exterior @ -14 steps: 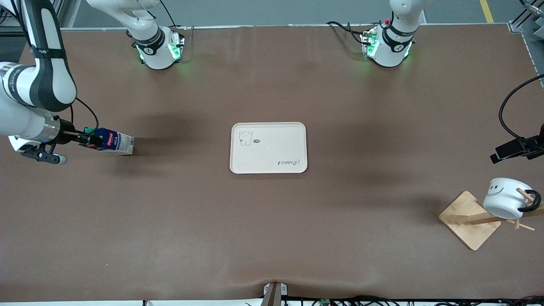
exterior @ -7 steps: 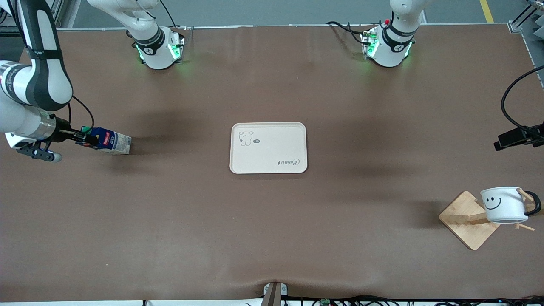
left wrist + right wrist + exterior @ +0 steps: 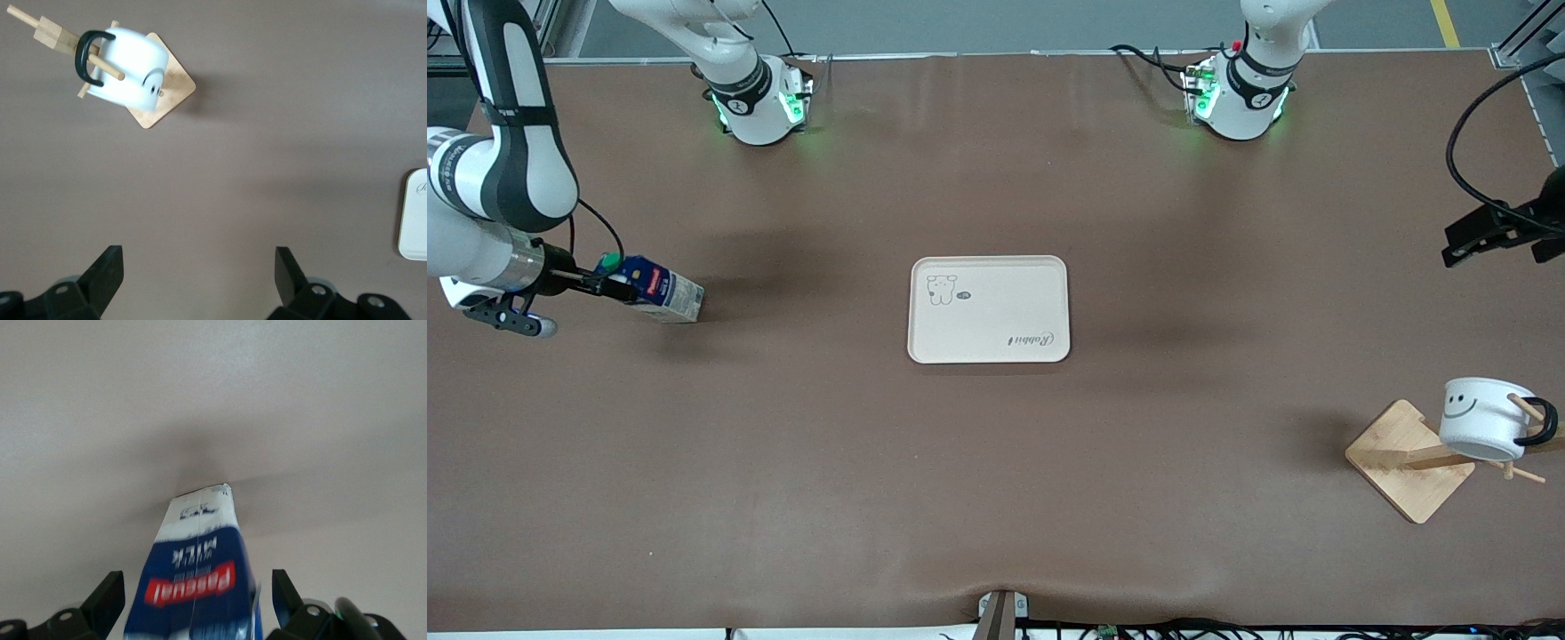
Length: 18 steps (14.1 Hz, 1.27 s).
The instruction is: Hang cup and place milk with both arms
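- Table (image 3: pixel 996 498) is bare between tray (image 3: pixel 988 309) and wooden rack (image 3: pixel 1409 460); free passage there.
- Tray lies flat mid-table, nothing on it.
- Rack with hung cup (image 3: pixel 1483 420) stands up at the left arm's end, nearer the front camera.
- Milk carton (image 3: pixel 660 294) tilted at the right arm's end, well apart from tray.
- Left hand (image 3: pixel 1480 233) hangs wide open above the table, clear of the rack.

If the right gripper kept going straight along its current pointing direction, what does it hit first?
The milk carton: it already sits between the right gripper fingers, which look open beside it in the right wrist view. Past the carton there is only bare table, with the white tray off to the side, though depth is unclear.
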Tool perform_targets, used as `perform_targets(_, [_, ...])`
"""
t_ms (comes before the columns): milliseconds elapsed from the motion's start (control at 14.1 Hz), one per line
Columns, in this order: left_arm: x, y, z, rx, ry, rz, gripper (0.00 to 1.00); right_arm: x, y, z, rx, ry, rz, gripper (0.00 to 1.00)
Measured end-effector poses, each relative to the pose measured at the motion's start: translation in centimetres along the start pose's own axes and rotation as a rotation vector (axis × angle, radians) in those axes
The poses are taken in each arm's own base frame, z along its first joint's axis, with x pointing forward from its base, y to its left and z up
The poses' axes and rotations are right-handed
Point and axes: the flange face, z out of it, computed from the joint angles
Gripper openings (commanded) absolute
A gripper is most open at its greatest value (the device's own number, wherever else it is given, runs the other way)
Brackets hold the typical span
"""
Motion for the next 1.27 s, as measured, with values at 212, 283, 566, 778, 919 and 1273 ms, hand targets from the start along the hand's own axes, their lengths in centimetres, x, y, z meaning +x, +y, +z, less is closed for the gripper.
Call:
perform_targets(212, [-1.4,0.2,-0.6,-0.022,-0.001,-0.02,1.0,0.0,0.0,0.1,0.0,-0.003,0.001,0.97])
perform_targets(283, [-1.9,0.3,-0.9,-0.027,-0.001,-0.025,1.0,0.0,0.0,0.1,0.0,-0.003,0.001,1.0])
perform_targets(566, [-4.1,0.9,-1.7,-0.069,0.0,-0.026,1.0,0.4,-0.1,-1.8,0.001,-0.006,-0.002,1.0])
perform_targets(778, [-5.1,1.5,-2.2,-0.089,-0.004,-0.027,1.0,1.1,-0.4,-7.2,0.003,-0.019,-0.008,1.0])
perform_targets(919, [-5.4,2.2,-2.4,-0.09,-0.003,-0.034,1.0,1.0,-0.7,-10.1,0.003,-0.047,-0.014,1.0])
perform_targets(1273, [-5.4,2.5,-2.0,-0.09,-0.012,-0.037,1.0,2.7,-3.3,-20.8,0.03,0.123,-0.054,1.0])
